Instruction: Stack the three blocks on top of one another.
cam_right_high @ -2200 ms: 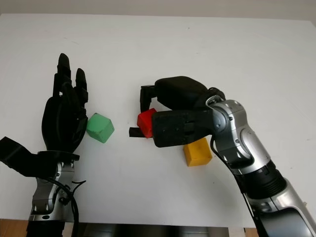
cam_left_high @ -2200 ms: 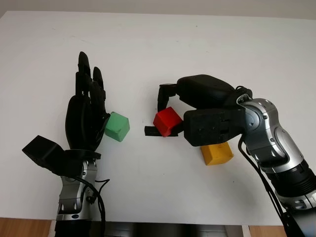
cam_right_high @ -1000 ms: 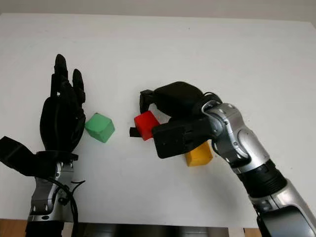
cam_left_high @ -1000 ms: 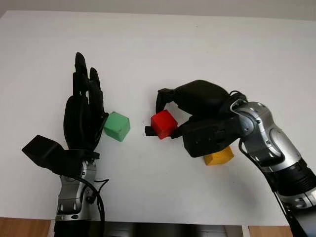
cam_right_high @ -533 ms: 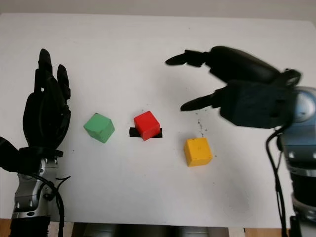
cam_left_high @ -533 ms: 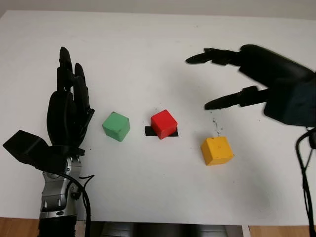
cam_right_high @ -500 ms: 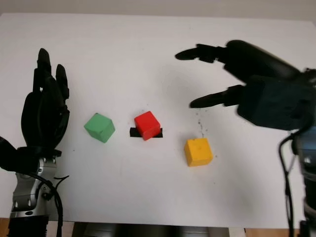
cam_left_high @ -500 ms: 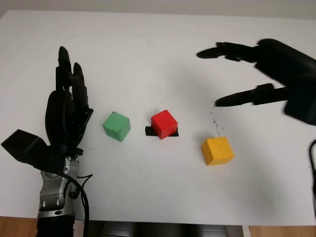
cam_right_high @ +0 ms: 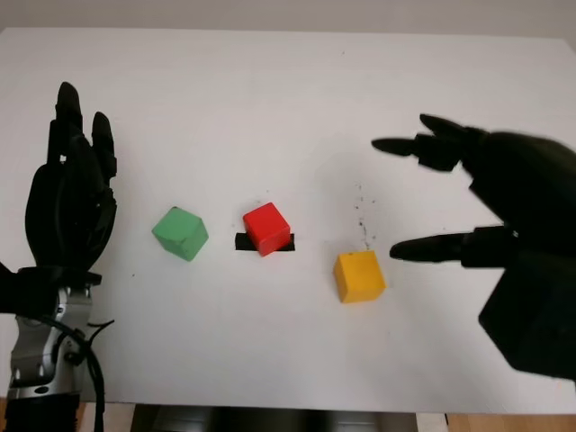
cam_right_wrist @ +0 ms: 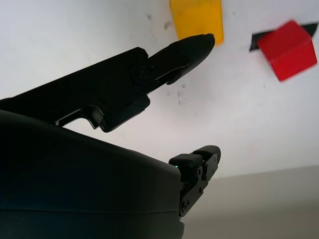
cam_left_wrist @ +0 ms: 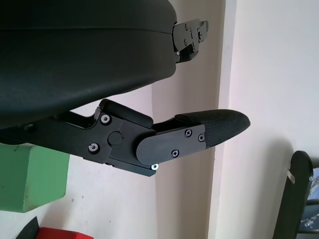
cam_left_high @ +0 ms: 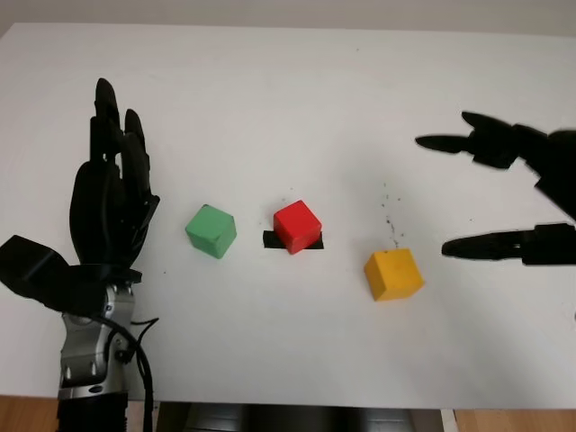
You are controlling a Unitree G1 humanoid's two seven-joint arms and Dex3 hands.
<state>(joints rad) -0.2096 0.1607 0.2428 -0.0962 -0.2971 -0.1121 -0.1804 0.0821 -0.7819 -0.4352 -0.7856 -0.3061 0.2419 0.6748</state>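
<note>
Since a moment ago your right hand (cam_right_high: 504,216) is pulling back to the right of the white bench (cam_left_high: 288,81), open and holding nothing, well clear of the red block it gripped earlier. Your left hand (cam_left_high: 106,211) is hovering open beside the green block (cam_left_high: 211,231). You are seeing green, red block (cam_left_high: 297,226) and yellow block (cam_left_high: 393,274) sitting apart in a row, unstacked; black tape (cam_left_high: 271,239) is lying under the red one.

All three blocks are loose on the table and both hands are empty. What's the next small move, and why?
Probably bring the open right hand down over the yellow block to grasp it: it lies nearest that hand, apart from the red block and green block, and nothing is stacked yet. The left hand is open beside the green block.
</note>
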